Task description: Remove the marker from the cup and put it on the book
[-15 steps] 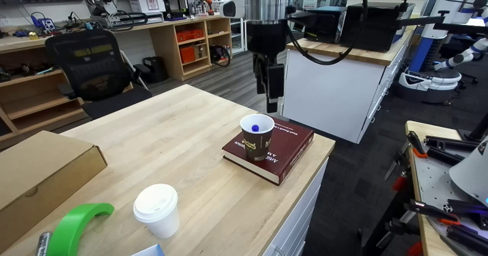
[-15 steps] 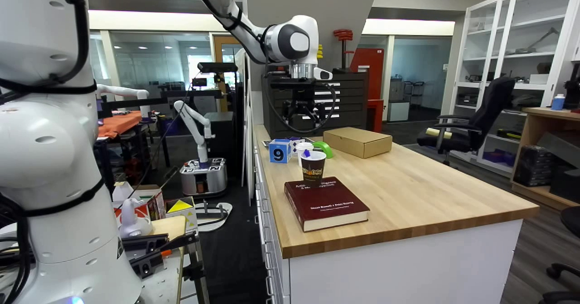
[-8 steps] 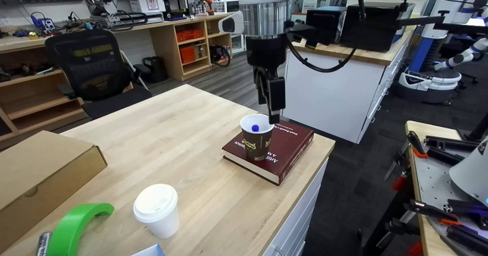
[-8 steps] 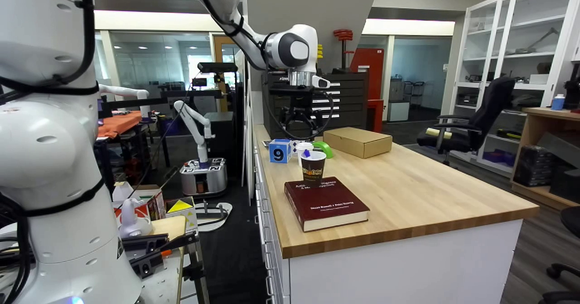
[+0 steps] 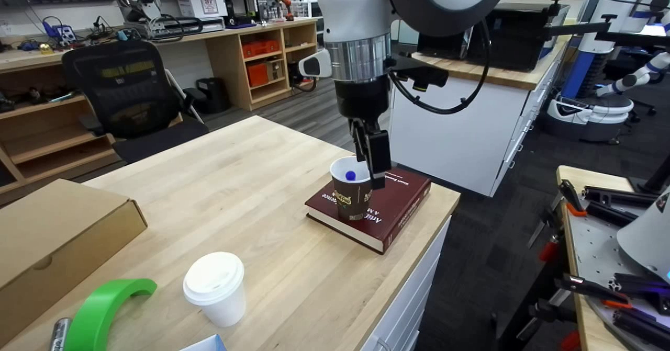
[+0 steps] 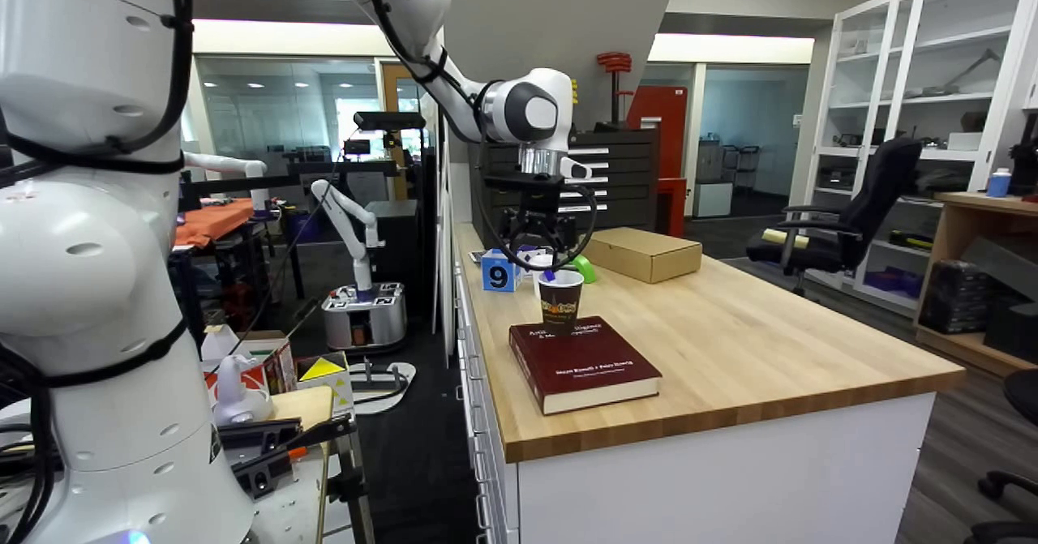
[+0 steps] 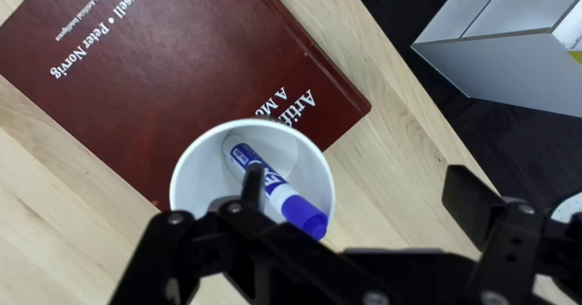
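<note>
The cup (image 5: 352, 199) is dark brown outside with a printed logo and white inside. It stands upright on the maroon book (image 5: 398, 196), over its title, and also shows so in the other views (image 6: 561, 305) (image 7: 193, 173). The blue and white marker (image 7: 295, 207) leans inside the cup, its blue cap at the rim; only its blue end shows in both exterior views (image 5: 350, 176) (image 6: 549, 276). My gripper (image 7: 357, 177) is open and empty. In the wrist view one finger overlaps the cup and marker; the other is off to the right over wood. In an exterior view the gripper (image 5: 372, 170) overlaps the cup's rim.
A white lidded paper cup (image 5: 215, 288), a green arch (image 5: 104, 309), a cardboard box (image 5: 68, 230) and a grey pen-like object (image 5: 60, 334) are on the table. A blue box marked 9 (image 6: 499, 272) stands near the table's side edge. The book lies near a table corner.
My open gripper has come down from above to about the height of the cup's rim. The cup, marker and book have not moved.
</note>
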Tool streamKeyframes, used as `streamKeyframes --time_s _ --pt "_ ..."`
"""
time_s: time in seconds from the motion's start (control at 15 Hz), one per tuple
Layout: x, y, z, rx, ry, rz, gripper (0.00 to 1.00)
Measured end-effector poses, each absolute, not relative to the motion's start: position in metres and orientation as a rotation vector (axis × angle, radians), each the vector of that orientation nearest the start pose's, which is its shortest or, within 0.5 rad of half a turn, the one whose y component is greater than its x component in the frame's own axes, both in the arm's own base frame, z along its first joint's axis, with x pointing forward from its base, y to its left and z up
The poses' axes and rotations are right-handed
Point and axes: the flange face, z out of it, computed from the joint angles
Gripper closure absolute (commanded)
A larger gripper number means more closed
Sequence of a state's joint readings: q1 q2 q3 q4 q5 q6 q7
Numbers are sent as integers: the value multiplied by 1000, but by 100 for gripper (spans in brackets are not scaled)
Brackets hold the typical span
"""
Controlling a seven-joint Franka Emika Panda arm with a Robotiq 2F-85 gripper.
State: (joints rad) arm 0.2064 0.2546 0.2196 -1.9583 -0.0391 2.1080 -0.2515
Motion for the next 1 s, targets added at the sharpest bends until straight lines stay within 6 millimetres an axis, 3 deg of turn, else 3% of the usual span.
streamKeyframes --time_s 1.0 --pt "564 244 331 -2940 -1087 105 0"
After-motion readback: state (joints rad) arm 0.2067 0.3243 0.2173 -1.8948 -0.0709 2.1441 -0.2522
